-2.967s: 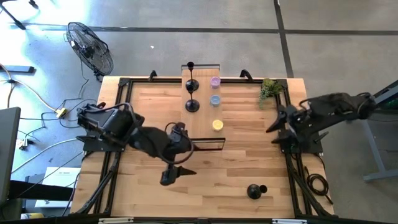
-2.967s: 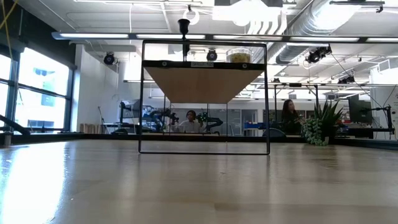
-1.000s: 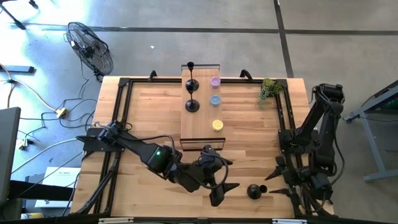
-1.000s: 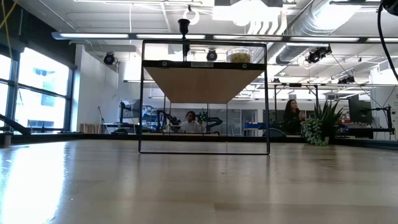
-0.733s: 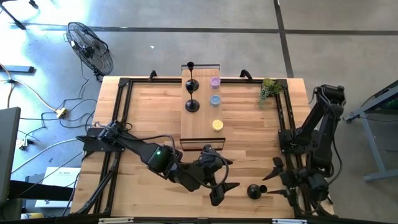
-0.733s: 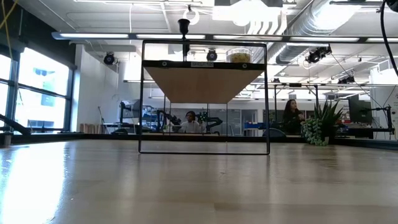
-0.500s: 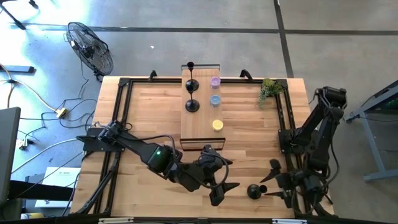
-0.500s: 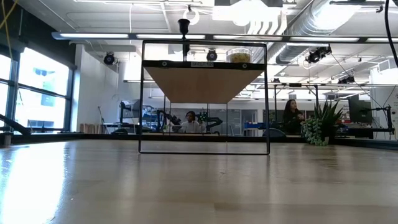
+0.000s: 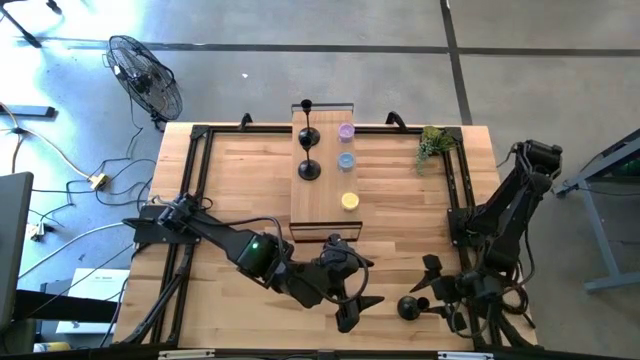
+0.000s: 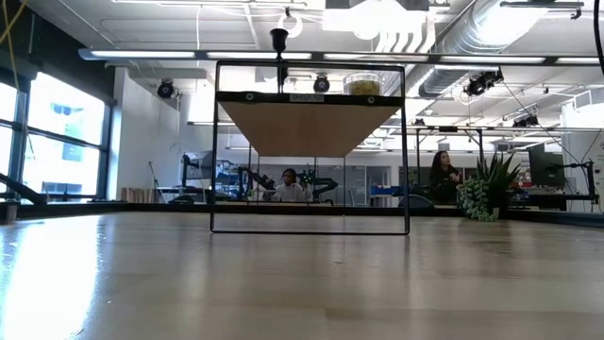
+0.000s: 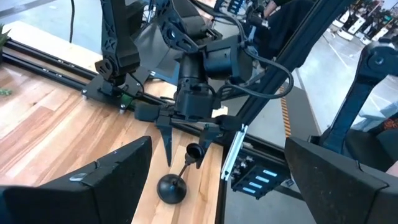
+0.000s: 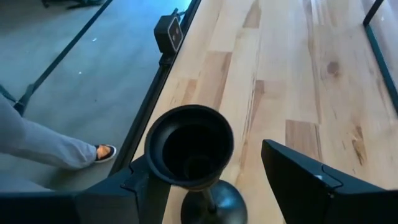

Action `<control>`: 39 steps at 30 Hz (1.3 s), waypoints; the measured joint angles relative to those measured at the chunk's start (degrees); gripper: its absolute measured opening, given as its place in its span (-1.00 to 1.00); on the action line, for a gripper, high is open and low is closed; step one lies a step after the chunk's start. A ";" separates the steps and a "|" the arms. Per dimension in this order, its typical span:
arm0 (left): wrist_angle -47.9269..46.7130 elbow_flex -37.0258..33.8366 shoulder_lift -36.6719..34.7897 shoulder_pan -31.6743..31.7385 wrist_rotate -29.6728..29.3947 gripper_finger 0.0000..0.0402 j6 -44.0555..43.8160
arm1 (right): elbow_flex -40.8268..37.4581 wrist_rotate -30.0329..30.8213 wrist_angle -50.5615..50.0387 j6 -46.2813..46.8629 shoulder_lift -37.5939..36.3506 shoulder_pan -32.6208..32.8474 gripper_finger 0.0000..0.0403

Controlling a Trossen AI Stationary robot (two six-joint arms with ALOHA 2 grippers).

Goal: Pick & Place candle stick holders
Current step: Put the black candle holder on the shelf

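Holder (image 9: 408, 307) stands upright on the table (image 9: 230, 190) near its front right corner, cup end up by the right gripper (image 9: 437, 292), whose fingers are spread w/ the cup (image 12: 188, 146) between them, not pinching it that you can see. Left gripper (image 9: 362, 308) sits high just left of the base, fingers (image 11: 106, 180) spread wide, nothing held, approx in line w/ the holder. You've got two more holders (image 9: 309, 137) upright on the shelf (image 9: 325, 200) at the back, beside three candles (image 9: 346, 131), w/ a plant (image 9: 432, 143) to the right
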 joint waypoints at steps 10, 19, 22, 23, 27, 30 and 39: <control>-1.95 0.00 0.00 -0.01 1.40 0.79 -0.41 | 0.00 -6.04 0.00 0.95 -0.01 -3.20 -0.10; -5.06 0.00 -0.01 0.01 1.38 0.79 -0.05 | 0.02 -10.17 0.91 1.00 -0.02 -4.85 -0.88; -5.20 0.00 0.00 0.01 1.38 0.79 0.03 | 0.02 -10.80 2.38 0.11 -0.02 -5.25 -0.88; -5.17 0.00 0.00 0.01 1.38 0.79 0.03 | 0.04 -10.83 3.09 0.05 -0.02 -5.47 -0.87; -5.12 0.02 0.00 0.01 1.38 0.79 0.03 | 0.09 -11.07 5.48 -0.58 -0.04 -6.52 -0.87; -4.82 0.03 0.04 0.02 1.36 0.79 0.03 | 0.68 -11.08 6.97 -3.12 -0.22 -7.27 -0.87; -4.86 0.09 0.16 0.03 1.39 0.79 -0.05 | 13.78 -10.12 -10.66 -11.33 -0.39 -11.30 -0.87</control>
